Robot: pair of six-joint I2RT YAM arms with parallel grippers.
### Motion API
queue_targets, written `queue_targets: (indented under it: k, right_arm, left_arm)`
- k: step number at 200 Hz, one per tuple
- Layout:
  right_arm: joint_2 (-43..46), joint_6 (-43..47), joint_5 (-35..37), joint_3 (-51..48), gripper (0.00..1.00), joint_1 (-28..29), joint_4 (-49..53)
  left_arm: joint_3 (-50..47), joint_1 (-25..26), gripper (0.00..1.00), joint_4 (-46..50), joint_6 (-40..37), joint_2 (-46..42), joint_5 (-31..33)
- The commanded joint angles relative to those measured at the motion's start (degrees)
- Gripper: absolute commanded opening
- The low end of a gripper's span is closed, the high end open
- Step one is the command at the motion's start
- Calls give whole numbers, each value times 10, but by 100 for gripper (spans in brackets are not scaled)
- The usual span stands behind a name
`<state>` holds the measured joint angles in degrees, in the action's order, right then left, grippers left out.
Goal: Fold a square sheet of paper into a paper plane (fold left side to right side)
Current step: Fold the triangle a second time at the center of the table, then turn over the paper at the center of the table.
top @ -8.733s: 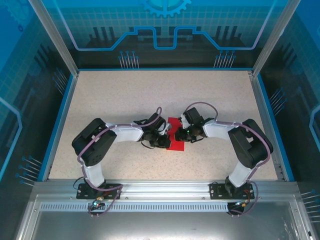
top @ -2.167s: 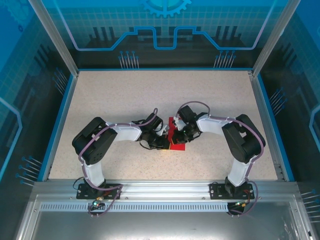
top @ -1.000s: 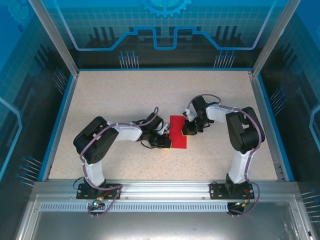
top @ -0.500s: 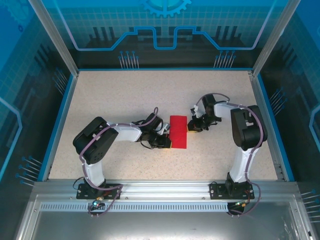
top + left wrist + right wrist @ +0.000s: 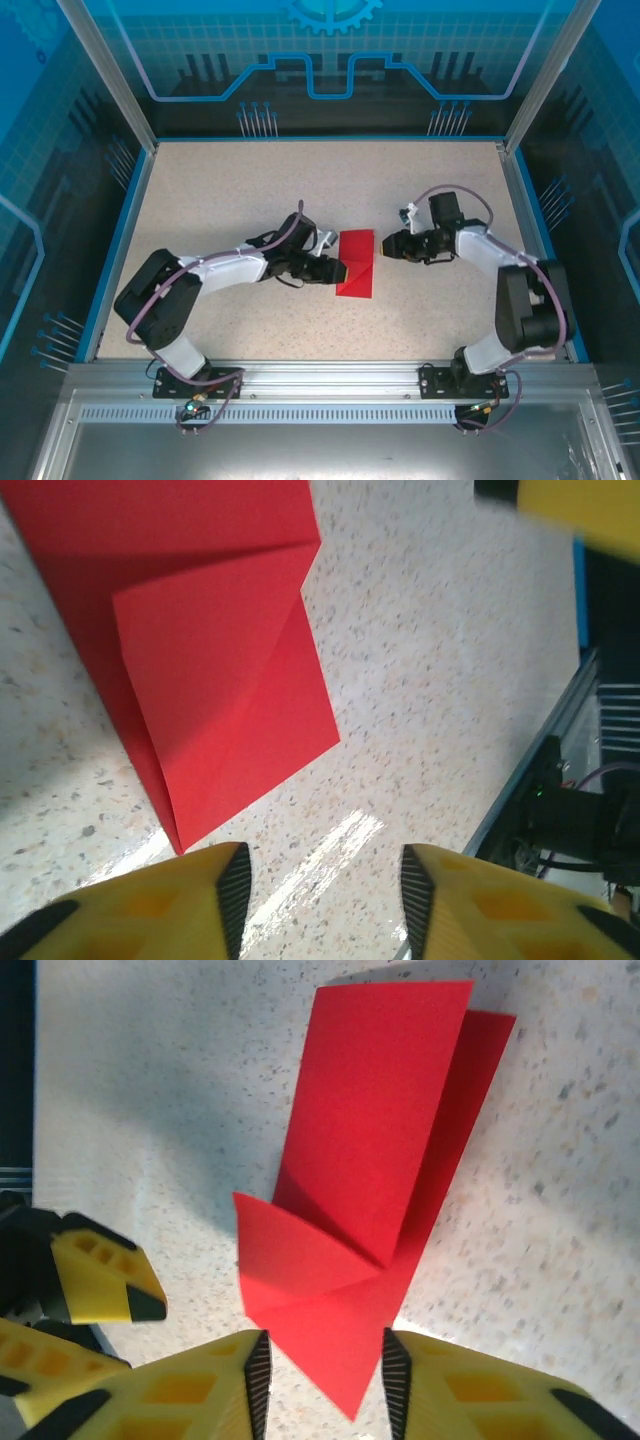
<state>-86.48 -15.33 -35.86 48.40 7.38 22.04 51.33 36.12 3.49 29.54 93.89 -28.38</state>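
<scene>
Roughly at the middle of the speckled beige surface (image 5: pixel 240 190) lies the thin bright red sheet of paper (image 5: pixel 358 262) (image 5: pixel 220 680) (image 5: pixel 380 1140). It is doubled over into a narrow strip, its long edges running away from the arm bases. The two layers do not quite match along one long edge. Near the strip's near-left corner a triangular flap stands up off the rest.

Bare surface stretches wide on every side, and the sheet is well apart from the blue rim (image 5: pixel 320 138) that borders the surface.

The left gripper (image 5: pixel 328 268) (image 5: pixel 320 885) sits just beside the strip's left edge, its yellow jaws parted with only bare surface in the gap. The right gripper (image 5: pixel 385 245) (image 5: pixel 325 1385) sits just beside the right edge, jaws also parted. In the right wrist view one corner of the sheet points into the gap without being pinched.

A few seconds ago the strip lay flat, with the left jaws clenched at its near-left corner. Both pairs of jaws have since let go, the flap has sprung up, and the left arm has lifted its gripper. The right arm has swung its elbow out toward the right rim, so the right gripper now reaches in from farther right.
</scene>
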Motion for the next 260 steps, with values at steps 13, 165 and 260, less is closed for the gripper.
queue_targets:
  k: [13,165,260]
  right_arm:
    - [90,-50,-29,-107,57,-7,-72]
    - [136,-64,-74,-155,70,24,-72]
    - [28,-158,-71,-138,74,74,-222]
  left_arm:
    - [22,-27,54,10,-19,34,-11]
    - [136,-28,30,34,-60,167,-19]
    - [106,-28,0,40,-69,113,42]
